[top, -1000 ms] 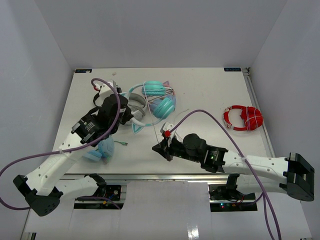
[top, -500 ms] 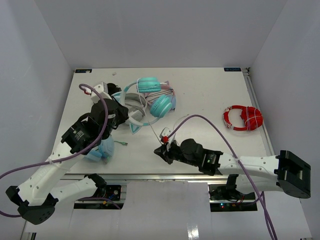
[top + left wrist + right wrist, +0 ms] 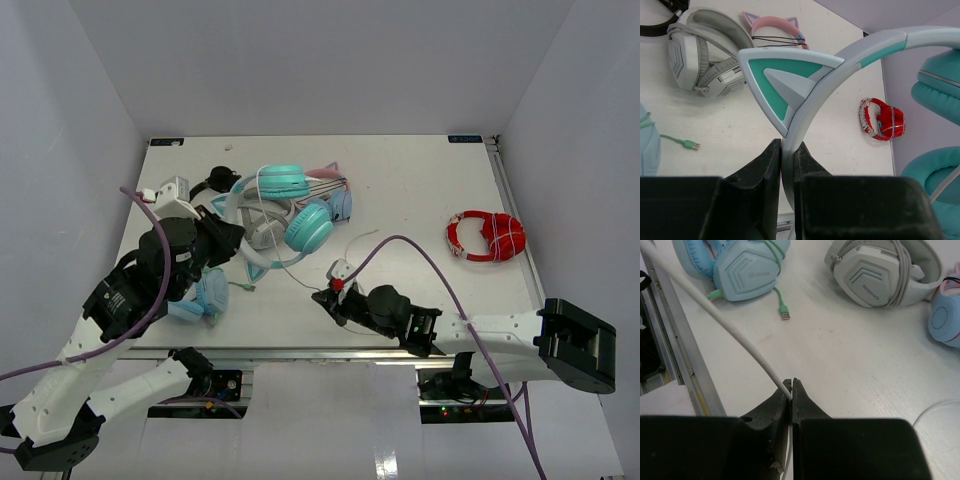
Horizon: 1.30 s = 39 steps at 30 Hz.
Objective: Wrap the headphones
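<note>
Your left gripper (image 3: pixel 787 150) was clenched on the white headband (image 3: pixel 810 107) of the headphones (image 3: pixel 285 205), just below one teal cat ear (image 3: pixel 782 82). The pair sat over the table's (image 3: pixel 400 190) 10 o'clock quarter, near a grey headset (image 3: pixel 705 55). Your right gripper (image 3: pixel 791 389) was pinched shut on the thin white cable (image 3: pixel 725 322) — at 6 o'clock from the teal cups. A red headset (image 3: pixel 487 236) lay well apart, at 3 o'clock.

A red headset lies on the counter's (image 3: pixel 420 180) right, well apart from grey headset (image 3: pixel 705 55) and pink-eared band (image 3: pixel 771 26) (black cord (image 3: pixel 775 40) across it).
</note>
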Tool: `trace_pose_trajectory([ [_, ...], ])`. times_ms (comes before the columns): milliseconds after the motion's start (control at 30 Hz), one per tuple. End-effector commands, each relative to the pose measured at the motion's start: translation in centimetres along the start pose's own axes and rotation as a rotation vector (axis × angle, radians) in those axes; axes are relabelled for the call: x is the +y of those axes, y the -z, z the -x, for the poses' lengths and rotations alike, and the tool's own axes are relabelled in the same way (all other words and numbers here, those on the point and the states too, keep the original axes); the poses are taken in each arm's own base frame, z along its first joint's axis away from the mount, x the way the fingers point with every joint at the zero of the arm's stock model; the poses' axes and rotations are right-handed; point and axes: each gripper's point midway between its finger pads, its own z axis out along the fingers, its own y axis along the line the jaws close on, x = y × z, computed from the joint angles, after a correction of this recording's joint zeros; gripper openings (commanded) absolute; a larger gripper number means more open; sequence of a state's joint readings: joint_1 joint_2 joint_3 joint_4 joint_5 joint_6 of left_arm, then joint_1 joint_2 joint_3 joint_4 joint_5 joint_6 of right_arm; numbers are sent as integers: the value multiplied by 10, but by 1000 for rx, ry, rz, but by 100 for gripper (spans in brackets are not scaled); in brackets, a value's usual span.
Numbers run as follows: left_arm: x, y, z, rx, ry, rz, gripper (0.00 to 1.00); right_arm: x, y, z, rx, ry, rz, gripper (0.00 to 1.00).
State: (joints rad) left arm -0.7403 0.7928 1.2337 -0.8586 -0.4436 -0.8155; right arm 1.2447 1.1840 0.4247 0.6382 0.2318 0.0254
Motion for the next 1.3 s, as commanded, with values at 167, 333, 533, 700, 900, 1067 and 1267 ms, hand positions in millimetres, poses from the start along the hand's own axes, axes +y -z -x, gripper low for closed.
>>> trace_pose_trajectory([
  [167, -11, 29, 29, -54, 2, -68, 0, -37, 3, 28, -117, 32, -121, 8],
  [333, -23, 34, 20, 15, -75, -134, 0, -56, 5, 29, -121, 36, -168, 8],
  [533, -23, 32, 6, 73, -153, -161, 0, -77, 6, 38, -145, 16, -229, 8],
  [700, -11, 31, 11, 39, -135, -99, 0, -79, 4, 43, -154, 14, -220, 8],
  [900, -18, 33, 28, -5, -79, -87, 0, -41, -9, 26, -140, 44, -1, 14],
  [1067, -32, 30, 35, -11, -55, -112, 0, -14, -9, 15, -180, 29, 144, 20],
  [1267, -38, 23, 36, -11, -42, -114, 0, 1, -11, 1, -183, 20, 219, 24],
])
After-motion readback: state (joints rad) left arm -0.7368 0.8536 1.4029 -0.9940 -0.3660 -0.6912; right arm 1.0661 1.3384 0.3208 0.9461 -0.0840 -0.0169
